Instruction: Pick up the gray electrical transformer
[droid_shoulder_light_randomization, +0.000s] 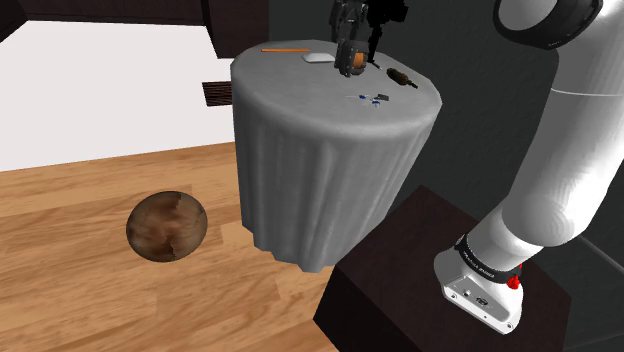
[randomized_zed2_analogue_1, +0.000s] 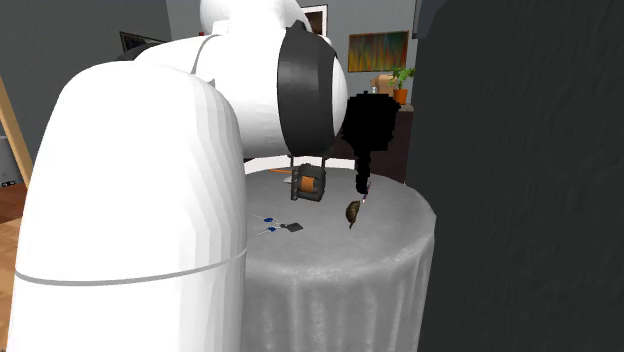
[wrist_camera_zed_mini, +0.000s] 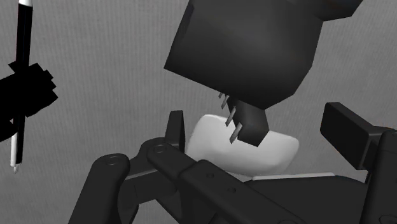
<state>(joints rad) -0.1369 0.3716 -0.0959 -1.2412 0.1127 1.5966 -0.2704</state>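
Transformer (randomized_zed2_analogue_1: 310, 183), dark block with an orange coil, sits on the table (droid_shoulder_light_randomization: 300, 150) top near its middle. Gripper (wrist_camera_zed_mini: 259, 121) is above the table, unclenched, its fingers (wrist_camera_zed_mini: 176, 124) spread either side of the transformer with no contact visible; probably lined up that way to close on its flanks. White lump (wrist_camera_zed_mini: 267, 156) lies on the table just beyond. No legible writing or labels.

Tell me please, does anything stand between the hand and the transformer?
No, nothing visible stands between them. The hand is right at the transformer, above the top of the cloth-covered table.
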